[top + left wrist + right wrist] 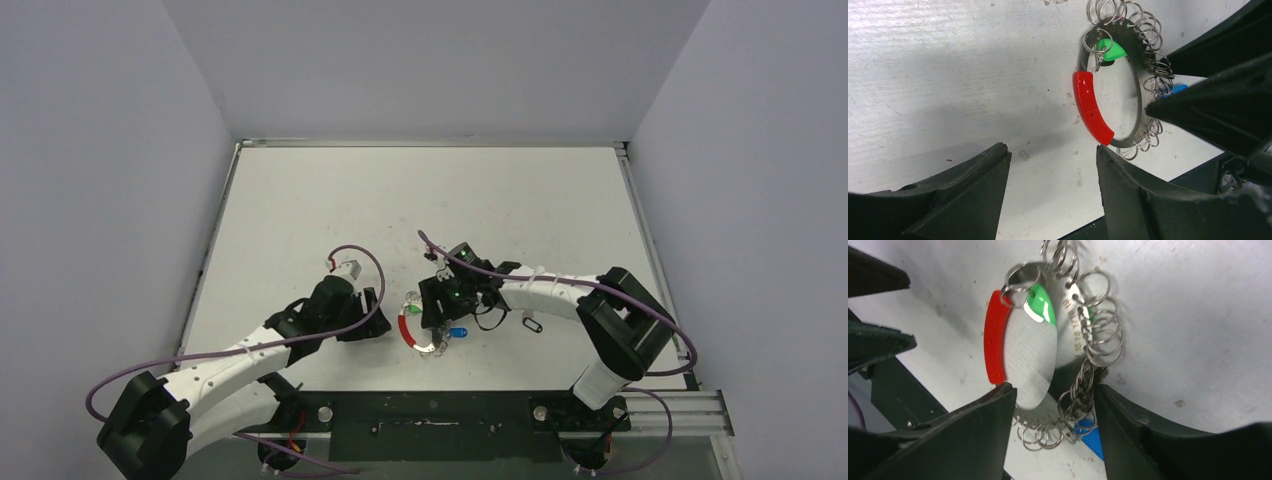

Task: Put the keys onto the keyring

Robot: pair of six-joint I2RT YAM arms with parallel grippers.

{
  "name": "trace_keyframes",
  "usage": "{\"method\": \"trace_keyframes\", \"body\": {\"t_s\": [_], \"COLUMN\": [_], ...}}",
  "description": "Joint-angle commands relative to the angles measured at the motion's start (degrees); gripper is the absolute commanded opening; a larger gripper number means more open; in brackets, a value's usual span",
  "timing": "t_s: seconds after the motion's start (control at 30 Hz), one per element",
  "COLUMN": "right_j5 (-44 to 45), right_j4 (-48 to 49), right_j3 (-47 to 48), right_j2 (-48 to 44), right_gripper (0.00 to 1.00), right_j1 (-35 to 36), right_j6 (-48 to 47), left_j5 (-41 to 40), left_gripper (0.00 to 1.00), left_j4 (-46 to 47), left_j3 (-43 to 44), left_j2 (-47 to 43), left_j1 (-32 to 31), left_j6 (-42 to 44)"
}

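Observation:
The keyring (pixel 421 326) lies on the table between my two grippers, a silvery loop hung with small wire rings and with one red section (pixel 1092 107). A green key (pixel 1111 50) hangs on it next to the red section's far end and also shows in the right wrist view (pixel 1042 305). A blue key (pixel 459 332) lies at the ring's right side, partly under the rings (pixel 1090 434). My left gripper (pixel 1053 155) is open and empty, just short of the red section. My right gripper (pixel 1053 400) is open, its fingers either side of the ring's coiled edge.
A thin black wire loop (pixel 532 324) hangs from the right gripper. The table's dark front edge (pixel 1198 175) runs nearer to me than the keyring. White walls enclose the table on three sides.

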Motion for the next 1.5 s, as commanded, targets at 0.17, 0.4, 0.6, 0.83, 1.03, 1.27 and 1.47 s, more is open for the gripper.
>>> {"method": "trace_keyframes", "body": {"t_s": [0.17, 0.4, 0.6, 0.83, 1.03, 1.27, 1.47], "right_j5": [5.1, 4.2, 2.3, 1.2, 0.0, 4.0, 3.2], "right_j4": [-0.7, 2.5, 6.2, 8.9, 12.1, 7.6, 10.0], "right_j3": [-2.5, -6.5, -11.4, -14.9, -17.2, -15.6, -15.9], "right_j2": [-8.6, -6.6, -7.6, -9.5, -12.1, -16.4, -13.2], "right_gripper": [0.71, 0.53, 0.45, 0.34, 0.35, 0.48, 0.48], "right_j1": [0.0, -0.5, 1.0, 4.7, 5.8, 3.5, 2.3], "right_j6": [1.2, 3.6, 6.6, 11.1, 13.8, 12.2, 12.0], "left_j5": [3.1, 5.9, 3.9, -0.8, -4.0, -2.6, 1.8], "left_gripper": [0.60, 0.51, 0.52, 0.63, 0.80, 0.97, 0.88], "left_j4": [8.4, 17.2, 15.4, 6.6, 1.3, 2.2, 8.0], "left_j3": [-1.9, -2.5, -0.6, 0.1, -0.4, -4.5, -7.9], "left_j2": [4.1, 10.2, 10.8, 3.7, -2.3, -8.5, -9.8], "left_j1": [0.3, -0.6, -2.6, -2.6, -1.3, 0.5, 0.6], "left_j6": [-2.2, -3.7, -1.2, 1.8, 2.9, -1.5, -3.0]}}
